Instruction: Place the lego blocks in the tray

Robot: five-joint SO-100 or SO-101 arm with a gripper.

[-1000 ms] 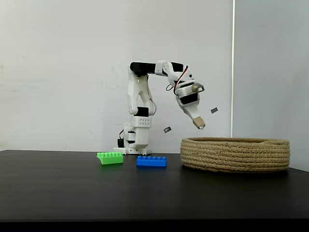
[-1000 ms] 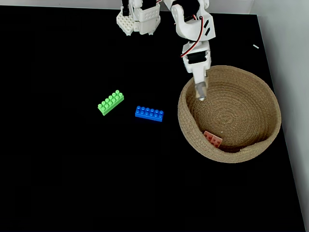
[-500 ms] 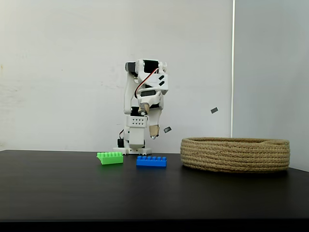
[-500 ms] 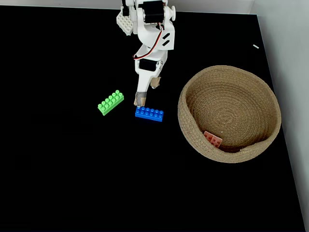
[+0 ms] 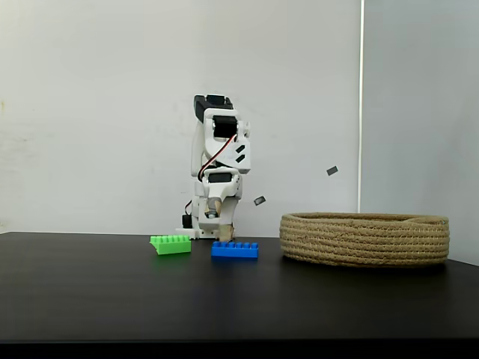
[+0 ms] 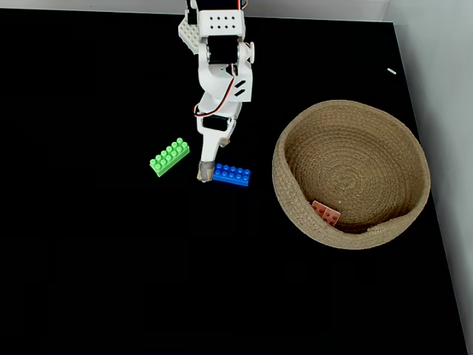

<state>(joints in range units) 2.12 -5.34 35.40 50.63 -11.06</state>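
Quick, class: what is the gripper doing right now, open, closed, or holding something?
Gripper: down at the left end of the blue brick in the top-down fixed view; it is open, and no brick is lifted.

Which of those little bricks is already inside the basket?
The pale pink brick, lying near the basket's wall. The green brick and blue brick lie outside on the table.

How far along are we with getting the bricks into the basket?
One done: the pink brick lies inside the basket. In hand: the gripper is down at the left end of the blue brick on the table, not yet lifted; the jaws are open. Left: the blue brick and the green brick, untouched beside it.
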